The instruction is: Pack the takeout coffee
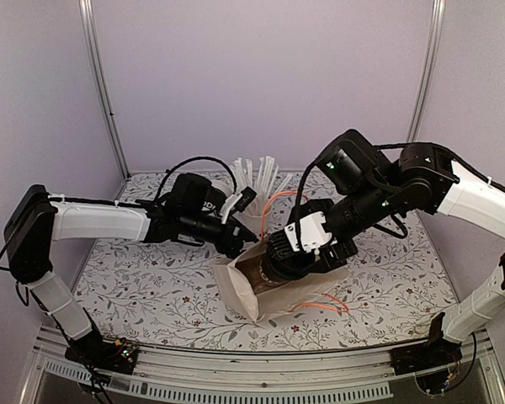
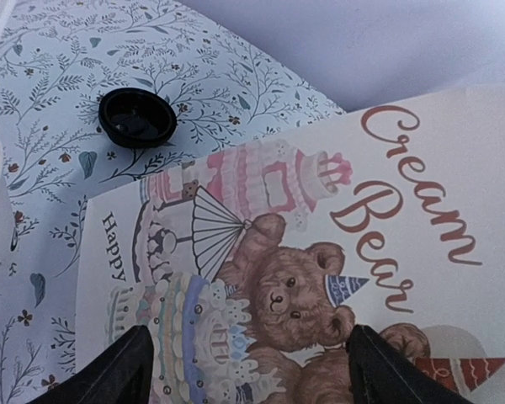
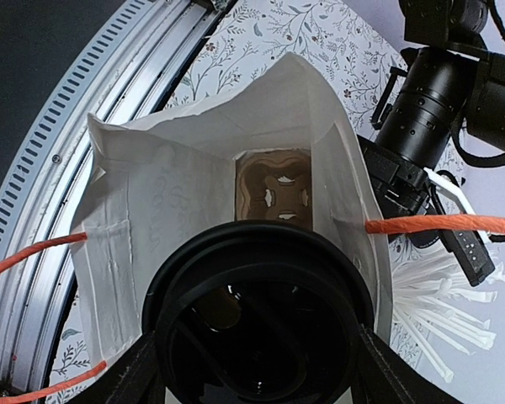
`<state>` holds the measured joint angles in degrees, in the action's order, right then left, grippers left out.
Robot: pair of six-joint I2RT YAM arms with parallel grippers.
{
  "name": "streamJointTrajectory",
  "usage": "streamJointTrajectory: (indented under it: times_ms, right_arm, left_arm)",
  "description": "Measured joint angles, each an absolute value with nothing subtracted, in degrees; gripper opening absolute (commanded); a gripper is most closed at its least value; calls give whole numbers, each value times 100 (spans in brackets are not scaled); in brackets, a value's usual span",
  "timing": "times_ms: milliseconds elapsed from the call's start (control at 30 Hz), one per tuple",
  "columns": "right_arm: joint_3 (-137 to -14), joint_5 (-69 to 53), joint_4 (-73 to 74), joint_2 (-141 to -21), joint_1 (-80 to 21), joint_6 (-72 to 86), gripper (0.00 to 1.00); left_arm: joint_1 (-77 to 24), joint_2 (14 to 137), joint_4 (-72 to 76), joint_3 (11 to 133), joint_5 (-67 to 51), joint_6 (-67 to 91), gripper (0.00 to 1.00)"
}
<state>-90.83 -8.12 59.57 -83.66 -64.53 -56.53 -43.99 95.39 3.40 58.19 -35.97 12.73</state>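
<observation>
White sleeving covers the left arm, which reaches in from the left across the floral table to the paper bag at the middle. The left gripper sits at the bag's far left edge. In its wrist view its fingers are spread wide over the bag's printed side, with its bear and cake picture; whether they touch the paper cannot be told. Beyond that side, a round black lid lies alone on the table. Farther back, between the two arms, stands a white cup of wrapped sticks. The bag's mouth gapes upward, its orange handles hanging loose on either side, and a brown cardboard insert shows at its bottom. The takeout coffee is just at the bag's mouth, its dark round end facing the wrist camera, clamped between the fingers of the right gripper. Whether a lid is on it cannot be told.
</observation>
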Motion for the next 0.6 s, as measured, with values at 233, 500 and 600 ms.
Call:
streamJointTrajectory:
  times_ms: [233,500,600]
  right_arm:
    - [-8748,-635,5874,-8228,-6486,-5693,37]
    - [-8300,193,5290,-8180,-6504,-5918,36]
    - [-8101,432,5019,-8182,-6528,-6034,36]
  left_arm:
    - [-4364,9251,357,5717,-3457,1267,84]
    - [-3876,9166,462,5566,-3361,1271,85]
    - [-3736,9373,541,5590,-3308,1267,85]
